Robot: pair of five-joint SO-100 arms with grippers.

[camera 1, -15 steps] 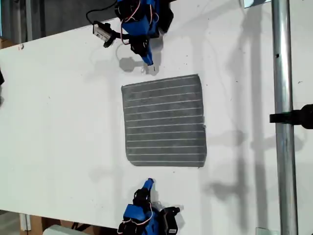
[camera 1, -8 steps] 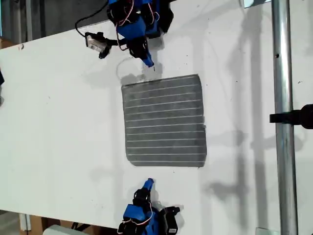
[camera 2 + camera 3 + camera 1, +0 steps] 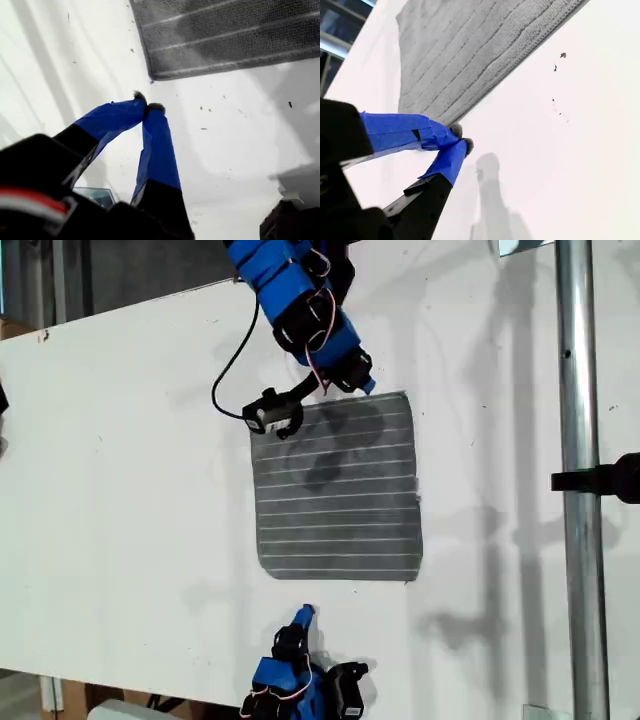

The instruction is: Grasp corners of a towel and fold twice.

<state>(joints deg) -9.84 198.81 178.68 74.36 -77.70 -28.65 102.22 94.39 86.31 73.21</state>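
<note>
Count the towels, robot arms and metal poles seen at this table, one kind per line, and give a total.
striped towel: 1
blue robot arms: 2, one at the exterior view's top, one at its bottom
metal pole: 1
Total: 4

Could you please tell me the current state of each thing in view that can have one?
towel: spread flat on the table, unfolded, not gripped.
corners: all lying flat, none lifted.
my first gripper: shut, holding nothing, short of the towel's corner.
my second gripper: shut, holding nothing, tips right at the towel's edge.
</note>
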